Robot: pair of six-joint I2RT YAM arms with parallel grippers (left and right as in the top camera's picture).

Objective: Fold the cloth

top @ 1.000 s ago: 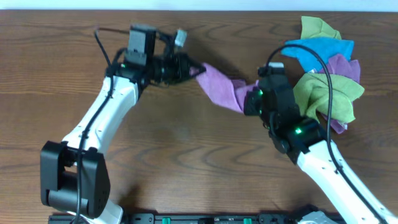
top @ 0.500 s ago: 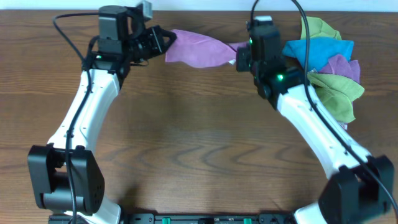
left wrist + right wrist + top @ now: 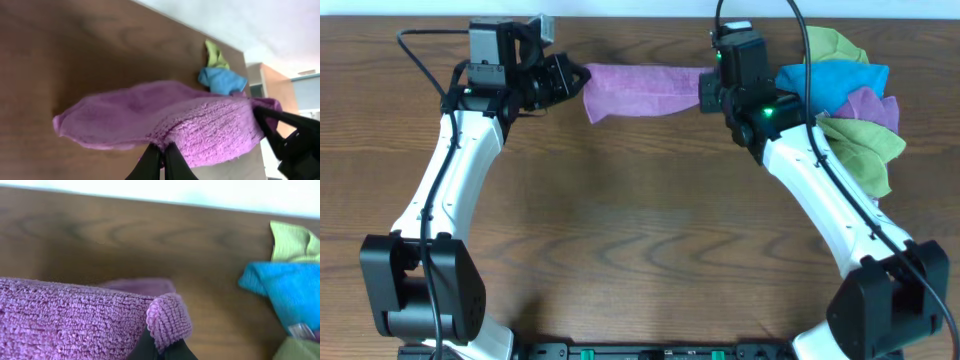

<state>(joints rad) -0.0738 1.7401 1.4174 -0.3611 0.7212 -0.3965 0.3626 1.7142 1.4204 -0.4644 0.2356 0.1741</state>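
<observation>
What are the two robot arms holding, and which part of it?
The purple cloth, stretched between them. The left end effector pinches its left end, the right end effector its right end.

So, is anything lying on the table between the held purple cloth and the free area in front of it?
Nothing visible. The left gripper and right gripper each hold an end of the cloth; the table in front is bare wood. The pile of coloured cloths lies aside, beyond the right gripper.
</observation>
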